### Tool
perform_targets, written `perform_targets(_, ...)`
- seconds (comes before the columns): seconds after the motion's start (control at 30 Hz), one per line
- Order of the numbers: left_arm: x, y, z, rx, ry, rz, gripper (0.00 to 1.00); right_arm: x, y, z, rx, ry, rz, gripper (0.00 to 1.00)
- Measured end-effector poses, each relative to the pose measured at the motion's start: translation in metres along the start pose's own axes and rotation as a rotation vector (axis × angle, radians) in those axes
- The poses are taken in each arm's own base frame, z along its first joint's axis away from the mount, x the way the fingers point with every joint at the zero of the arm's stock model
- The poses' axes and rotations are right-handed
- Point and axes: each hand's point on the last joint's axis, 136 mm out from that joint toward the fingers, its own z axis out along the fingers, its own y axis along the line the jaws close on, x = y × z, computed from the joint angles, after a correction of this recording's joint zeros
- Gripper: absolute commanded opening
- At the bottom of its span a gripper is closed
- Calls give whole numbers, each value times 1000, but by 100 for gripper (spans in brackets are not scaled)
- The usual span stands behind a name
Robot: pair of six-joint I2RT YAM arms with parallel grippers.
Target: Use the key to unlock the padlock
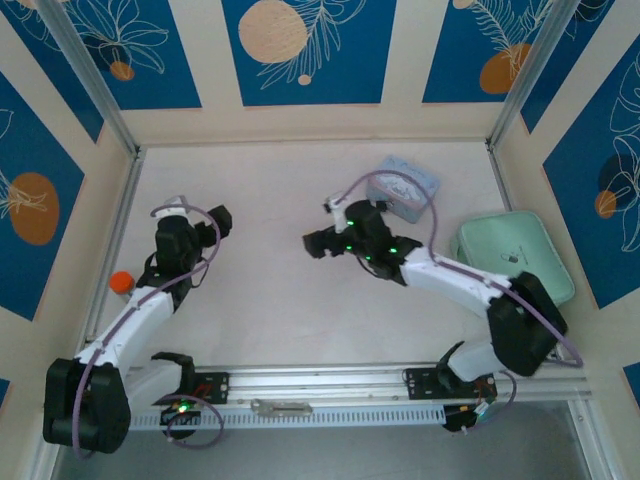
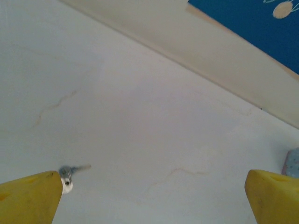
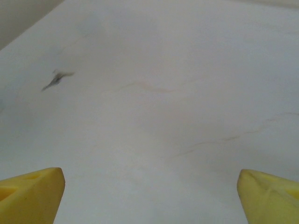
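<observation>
Both claws hang spread wide over the table (image 1: 270, 300) and pinch nothing. The left claw (image 2: 153, 186) and the right claw (image 3: 150, 179) each show bare tabletop between their yellow fingertips.

Your step now, I judge, is lifting the key (image 2: 74, 171) with the left claw. The key lies flat, right at the tip of the finger (image 2: 32, 196) on the left of that claw's wrist view; whether it touches the tip I cannot tell. Its ring end is nearest the tip and its blade points in toward the gap, so it sits at the edge of the opening, not in the middle.

Slide the claw sideways toward that finger until the key is centred. Come down until the pads graze the table, then close on the ring end so the blade is left free for the lock. A thin, flat key will likely skate, so close slowly.

Ahead and to the left of the right claw lies a small dark shape (image 3: 56, 80), too blurred to name.
</observation>
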Motion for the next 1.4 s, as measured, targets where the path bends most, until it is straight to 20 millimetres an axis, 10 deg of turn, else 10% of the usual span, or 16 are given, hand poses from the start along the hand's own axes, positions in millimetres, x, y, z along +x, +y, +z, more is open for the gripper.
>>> perform_targets(0.17,19,17,12,-73,66,1,100,11,44,47,-70,153,-25,88)
perform_targets(0.43,42,49,62,-288,282,76,80,12,51,69,-52,253,38,90)
perform_targets(0.93,61,83,79,-464,387,94,50,56,-32,38,133,362,198,90)
perform_targets(1.4,80,105,91,-550,428,109,14,49,-53,14,188,318,217,90)
